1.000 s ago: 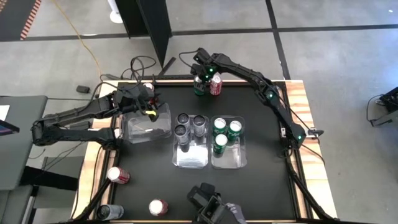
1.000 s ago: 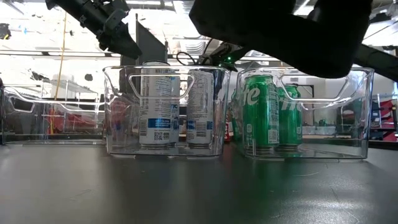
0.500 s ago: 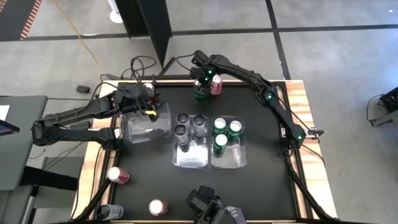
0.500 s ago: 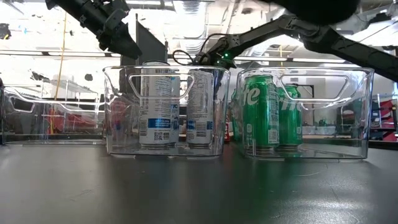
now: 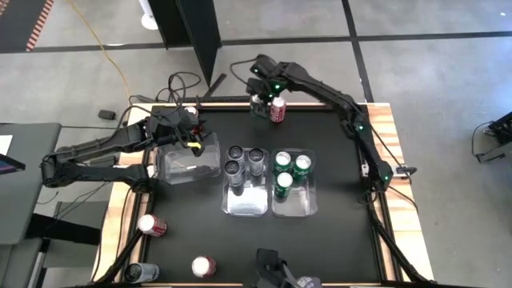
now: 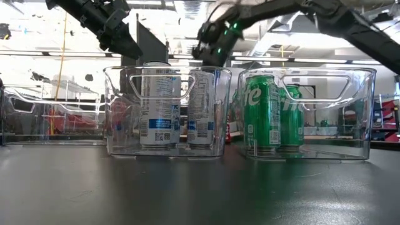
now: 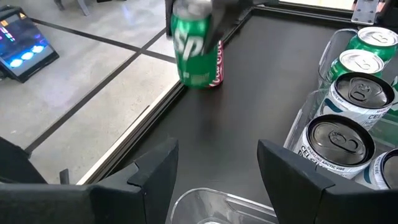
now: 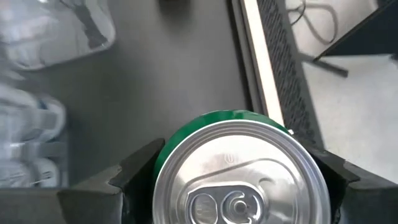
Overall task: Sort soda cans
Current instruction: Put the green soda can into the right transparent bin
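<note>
My right gripper (image 5: 259,98) is shut on a green soda can (image 8: 239,174) at the table's far edge. A red can (image 5: 278,110) stands just beside it. The held green can (image 7: 193,43) and the red can (image 7: 215,70) also show in the left wrist view. My left gripper (image 7: 214,174) is open and empty over the left clear bin (image 5: 190,158). Silver cans (image 5: 244,160) stand in the middle bin. Green cans (image 5: 288,170) stand in the right bin. My right gripper pinches the green can's side wall (image 8: 163,163) between its two fingers (image 8: 134,177), one on each opposite side near the top. The fingers come from above and point down. The can hangs upright, its silvery top (image 8: 239,180) up, lifted off the table beside the red can.
Two red cans (image 5: 152,226) (image 5: 203,266) and a dark can (image 5: 140,273) stand loose at the near left. Another can (image 5: 190,112) stands at the far left behind my left gripper. Cables (image 5: 180,84) trail over the far edge.
My right gripper has risen with the green can, which has come up off the table beside the red can and stays upright. The arm has also swung clear of the low camera.
</note>
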`<action>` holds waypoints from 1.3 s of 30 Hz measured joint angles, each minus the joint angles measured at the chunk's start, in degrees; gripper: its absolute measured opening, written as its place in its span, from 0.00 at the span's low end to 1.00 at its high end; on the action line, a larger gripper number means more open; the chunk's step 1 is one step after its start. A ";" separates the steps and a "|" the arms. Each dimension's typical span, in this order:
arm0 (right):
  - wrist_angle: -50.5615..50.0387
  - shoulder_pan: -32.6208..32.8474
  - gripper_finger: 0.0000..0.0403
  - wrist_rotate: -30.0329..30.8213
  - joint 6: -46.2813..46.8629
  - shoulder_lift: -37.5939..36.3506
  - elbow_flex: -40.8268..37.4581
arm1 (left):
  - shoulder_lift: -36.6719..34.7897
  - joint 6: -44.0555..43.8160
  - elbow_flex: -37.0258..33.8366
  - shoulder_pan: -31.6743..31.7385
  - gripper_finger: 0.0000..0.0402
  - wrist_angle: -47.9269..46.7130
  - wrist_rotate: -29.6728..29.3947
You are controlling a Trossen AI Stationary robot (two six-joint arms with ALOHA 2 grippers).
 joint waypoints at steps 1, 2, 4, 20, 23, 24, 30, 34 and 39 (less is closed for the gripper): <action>-0.51 0.33 0.75 0.02 -0.19 -1.41 0.00 | 0.00 0.00 0.00 0.00 0.54 0.01 0.01; -1.09 0.66 0.75 0.02 -0.48 -2.90 0.00 | 0.00 0.00 0.00 0.00 0.54 0.00 0.00; -2.63 1.56 0.75 -0.01 -1.26 -6.04 0.10 | 0.00 0.02 0.00 0.00 0.54 0.02 0.00; -19.92 18.00 0.75 0.84 6.12 -27.15 -5.18 | 0.02 -0.28 0.00 0.00 0.54 0.19 0.00; -18.59 22.78 0.75 3.18 11.58 -30.42 -11.11 | 0.02 -0.39 0.00 0.00 0.54 0.21 0.02; -18.32 24.53 0.75 4.29 13.68 -31.63 -13.56 | 0.02 -0.41 0.00 0.00 0.54 0.21 0.02; -10.46 35.24 0.75 13.03 28.47 -40.94 -30.92 | 0.02 -0.10 0.00 0.00 0.54 0.19 0.02; -6.14 42.73 0.75 19.06 39.66 -47.01 -41.99 | 0.02 -0.05 0.00 0.00 0.54 0.19 0.02; -1.64 48.80 0.75 24.26 48.83 -49.63 -52.72 | 0.02 -1.01 0.00 0.00 0.54 0.19 0.04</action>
